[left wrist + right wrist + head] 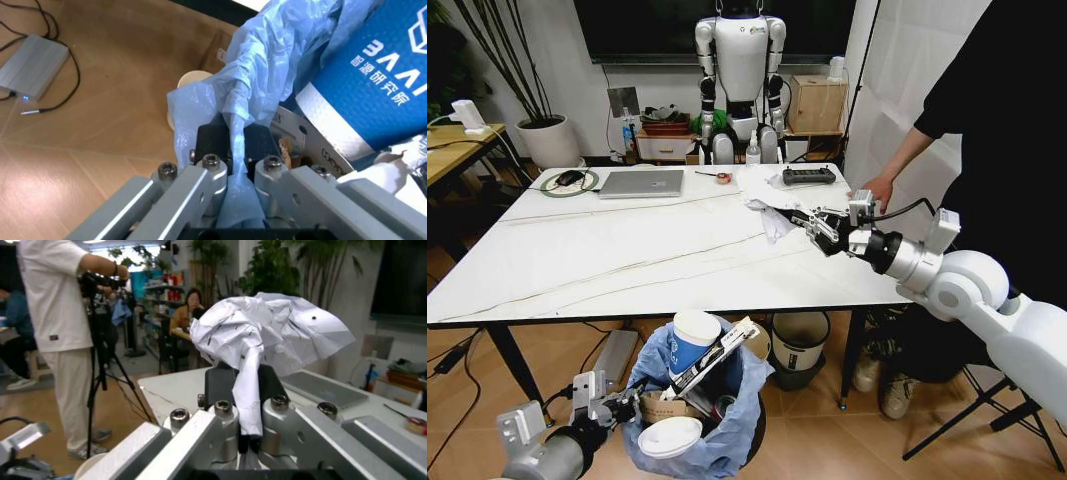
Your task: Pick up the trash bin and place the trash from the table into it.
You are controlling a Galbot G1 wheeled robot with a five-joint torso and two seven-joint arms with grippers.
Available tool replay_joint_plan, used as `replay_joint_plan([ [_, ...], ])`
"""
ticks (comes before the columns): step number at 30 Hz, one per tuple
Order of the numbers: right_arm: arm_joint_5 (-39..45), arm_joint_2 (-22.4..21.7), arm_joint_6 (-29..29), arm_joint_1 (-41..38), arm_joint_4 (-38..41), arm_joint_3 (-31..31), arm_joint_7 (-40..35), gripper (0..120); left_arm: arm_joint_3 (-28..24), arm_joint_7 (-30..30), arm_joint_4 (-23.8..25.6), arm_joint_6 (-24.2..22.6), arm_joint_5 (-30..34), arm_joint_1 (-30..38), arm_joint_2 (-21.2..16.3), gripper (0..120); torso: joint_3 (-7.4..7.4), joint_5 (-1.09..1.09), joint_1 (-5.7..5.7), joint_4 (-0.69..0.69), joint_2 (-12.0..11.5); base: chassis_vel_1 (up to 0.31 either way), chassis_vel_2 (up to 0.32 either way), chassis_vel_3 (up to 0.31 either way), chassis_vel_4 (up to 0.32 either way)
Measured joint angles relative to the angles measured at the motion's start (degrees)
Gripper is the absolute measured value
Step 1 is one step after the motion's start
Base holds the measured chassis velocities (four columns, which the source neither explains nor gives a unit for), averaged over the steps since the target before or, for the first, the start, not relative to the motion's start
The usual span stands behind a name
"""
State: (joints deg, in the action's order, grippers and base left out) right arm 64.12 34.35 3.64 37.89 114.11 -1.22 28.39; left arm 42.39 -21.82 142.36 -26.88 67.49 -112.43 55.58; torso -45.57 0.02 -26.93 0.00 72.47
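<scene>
- Glossy white veined table [627, 250] carries a laptop [641, 183].
- Right gripper [810, 224] pinches crumpled white tissue [772, 218].
- Left gripper [623, 407] clamps the trash bin [727, 440]'s crinkled blue liner, apparently lifted.

The room is bright with soft, even light. The white worktop [627, 250] shines a little and shows faint streaks. Under it the floor is darker with soft shadows. In both wrist views the close metal parts look blurry, and the far room looks a bit fuzzy.
</scene>
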Motion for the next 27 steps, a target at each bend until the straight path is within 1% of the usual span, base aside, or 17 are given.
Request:
replay_joint_plan([
  [2,0.8,-0.6,-0.9,1.2,1.4,-0.6,1.7,0,0.0,0.0,0.0,0.0,-0.2,0.0,0.1,0,0.0,0.0,0.0,0.0,0.0,0.0,0.0,0.0,0.0],
  [3,1.3,-1.6,-1.5,2.5,3.4,-1.0,2.5,0,-0.1,0.0,0.0,0.0,-0.2,0.0,0.2,0,0.0,-0.01,0.0,0.0,0.0,0.0,0.0,0.0,0.0],
  [4,1.3,-1.6,-1.5,2.5,3.4,-1.0,2.5,0,-0.1,0.0,0.0,0.0,-0.2,0.0,0.2,0,0.0,-0.01,0.0,0.0,0.0,0.0,0.0,0.0,0.0],
  [7,1.5,-2.9,-2.0,5.0,7.6,-1.0,2.4,0,0.0,0.1,0.3,0.0,-0.2,-0.1,0.2,0,0.0,-0.03,0.0,0.0,0.0,0.0,0.0,0.0,0.0],
  [10,1.7,-3.0,-2.0,6.7,11.3,0.3,1.7,0,0.1,0.1,0.8,-0.1,-0.2,-0.5,0.1,0,0.0,-0.01,0.0,-0.01,0.0,0.0,0.0,0.0,0.0],
  [11,1.7,-3.0,-2.0,6.7,11.3,0.3,1.7,0,0.1,0.1,0.8,-0.1,-0.2,-0.5,0.1,0,0.0,-0.01,0.0,-0.01,0.0,0.0,0.0,0.0,0.0],
  [16,1.6,-4.1,-2.9,8.6,16.0,4.9,1.5,0,0.3,0.1,0.9,-0.1,-0.2,-0.8,0.1,0,0.0,-0.02,0.0,0.0,0.0,0.0,0.0,0.0,0.0],
  [18,1.4,-4.2,-3.2,8.6,16.4,5.6,1.5,0,0.3,0.1,0.9,-0.1,-0.2,-0.8,0.1,0,0.0,-0.02,0.0,-0.01,0.0,0.0,0.0,0.0,0.0],
  [22,1.4,-5.0,-5.6,7.4,17.2,11.1,2.3,0,0.3,0.1,0.9,-0.1,0.0,-0.7,-0.1,0,0.0,-0.02,0.0,-0.01,0.0,0.0,0.0,0.0,0.0],
  [25,1.1,-4.7,-5.7,5.2,17.1,14.0,2.5,0,0.0,0.1,0.9,-0.2,0.0,-0.4,0.0,0,0.0,-0.03,0.0,0.0,0.0,0.0,0.0,0.0,0.0],
  [27,1.0,-4.2,-5.6,4.6,16.9,14.9,2.7,0,-0.1,0.1,0.9,-0.2,0.0,-0.4,0.0,0,0.0,-0.03,-0.01,0.0,0.0,0.0,0.0,0.0,0.0],
])
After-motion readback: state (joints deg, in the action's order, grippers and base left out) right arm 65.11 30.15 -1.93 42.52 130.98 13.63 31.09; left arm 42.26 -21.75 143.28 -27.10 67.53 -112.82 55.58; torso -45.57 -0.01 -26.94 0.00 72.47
